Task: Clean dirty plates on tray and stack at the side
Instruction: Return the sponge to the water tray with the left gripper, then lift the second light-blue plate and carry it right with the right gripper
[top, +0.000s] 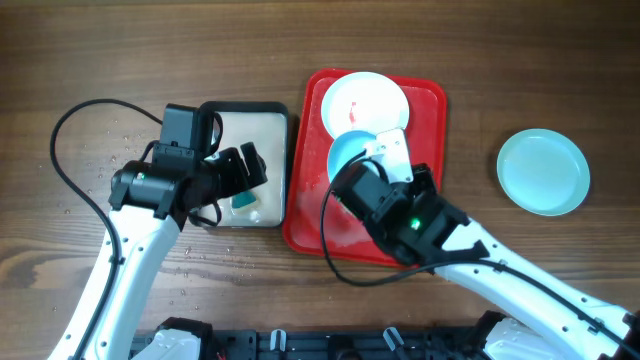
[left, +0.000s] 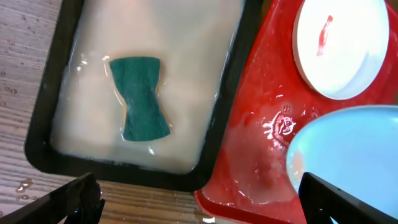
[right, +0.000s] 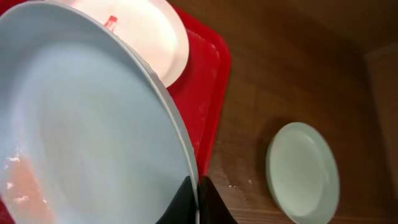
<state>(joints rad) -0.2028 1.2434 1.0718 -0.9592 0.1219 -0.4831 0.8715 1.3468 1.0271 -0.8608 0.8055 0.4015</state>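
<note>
Pinching a tilted light turquoise plate (right: 81, 124) by its thin rim in the right gripper (right: 198, 200), over the near half of the wet red tray (top: 428, 125). Likely light, rigid and slick: best gripped deep on the rim and moved slowly. At the tray's far end, a white plate (top: 365, 98), red-smeared. Well apart on the right, another turquoise plate (top: 543, 172). Spread wide above the green sponge (left: 142, 98) in the beige tray (left: 43, 127): left gripper (left: 202, 202).

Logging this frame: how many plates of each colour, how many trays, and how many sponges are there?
White plate: 1
Turquoise plates: 2
Red tray: 1
Black-rimmed tray: 1
Green sponge: 1
Total: 6
</note>
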